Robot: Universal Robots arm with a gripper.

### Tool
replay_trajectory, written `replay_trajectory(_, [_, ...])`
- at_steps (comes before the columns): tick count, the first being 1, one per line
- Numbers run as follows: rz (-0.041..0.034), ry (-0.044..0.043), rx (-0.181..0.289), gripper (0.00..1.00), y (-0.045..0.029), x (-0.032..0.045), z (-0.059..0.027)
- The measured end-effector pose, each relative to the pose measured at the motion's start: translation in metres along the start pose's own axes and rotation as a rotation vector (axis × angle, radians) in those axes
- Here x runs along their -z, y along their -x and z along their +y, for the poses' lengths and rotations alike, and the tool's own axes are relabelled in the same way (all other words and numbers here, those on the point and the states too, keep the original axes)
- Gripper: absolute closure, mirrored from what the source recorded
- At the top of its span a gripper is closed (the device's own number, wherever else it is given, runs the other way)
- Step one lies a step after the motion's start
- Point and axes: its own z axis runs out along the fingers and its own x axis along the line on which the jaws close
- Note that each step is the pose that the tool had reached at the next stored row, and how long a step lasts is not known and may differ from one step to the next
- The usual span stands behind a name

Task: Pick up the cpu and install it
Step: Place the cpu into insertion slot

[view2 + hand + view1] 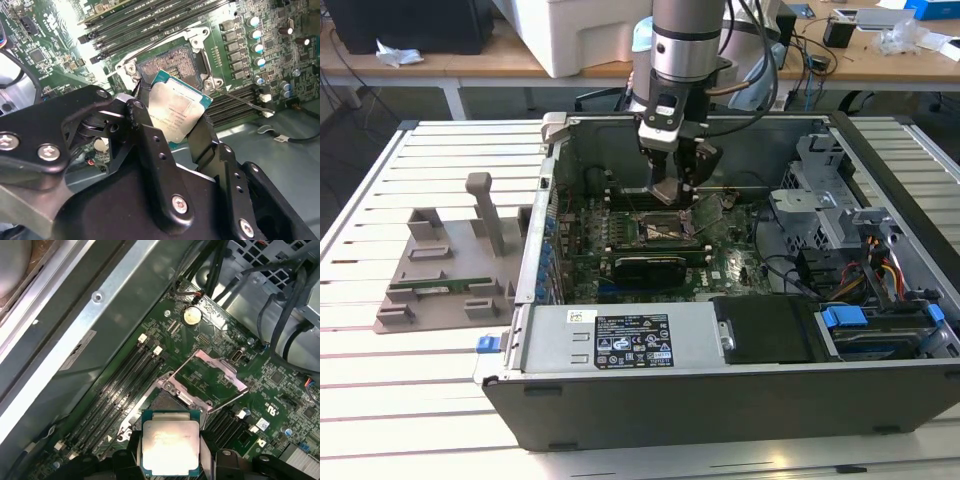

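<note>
Cpu (179, 109) in hand (172, 121) above socket (168, 63), inside case (720, 395)

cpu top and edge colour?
The cpu has a silvery top with teal-green edge; best in second wrist view.

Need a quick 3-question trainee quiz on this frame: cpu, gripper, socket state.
1. True or false: the gripper is shut on the cpu.
2. Pick one. Relative to the socket, the cpu is: A) seated in it; B) held just over it, not seated; C) dropped flat beside it.
3. Fill in: the socket's load plate is ____ (open/closed).

Key: 1 true; 2 B; 3 open.
</note>
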Motion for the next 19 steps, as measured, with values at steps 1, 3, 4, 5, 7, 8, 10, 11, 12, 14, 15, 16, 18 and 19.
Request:
replay_trajectory(1, [0.0002,-0.0003,-0.01,0.45,0.0,0.0,0.0])
replay_trajectory(3, [0.0005,-0.0005,-0.021,0.45,0.0,0.0,0.0])
replay_trajectory(4, [0.0007,-0.0008,-0.03,0.45,0.0,0.0,0.0])
replay_trajectory(5, [0.001,-0.0011,-0.042,0.45,0.0,-0.0001,0.0])
replay_trajectory(7, [0.0014,-0.0014,-0.057,0.45,0.0,-0.0001,0.0])
replay_trajectory(8, [0.0015,-0.0015,-0.062,0.45,0.0,-0.0001,0.0])
replay_trajectory(10, [0.002,-0.0023,-0.09,0.45,0.0,-0.0001,0.0])
replay_trajectory(11, [0.0022,-0.0025,-0.098,0.45,0.0,-0.0001,0.0])
replay_trajectory(12, [0.0023,-0.0029,-0.111,0.45,0.0,-0.0002,0.0])
replay_trajectory(14, [0.0027,-0.0036,-0.133,0.45,0.0,-0.0002,0.0])
replay_trajectory(15, [0.0027,-0.0039,-0.14,0.45,0.0,-0.0002,0.0])
replay_trajectory(16, [0.0027,-0.0041,-0.145,0.45,0.0,-0.0002,0.0])
replay_trajectory(18, [0.0029,-0.0045,-0.158,0.45,0.0,-0.0002,0.0])
replay_trajectory(19, [0.0031,-0.0047,-0.168,0.45,0.0,-0.0002,0.0])
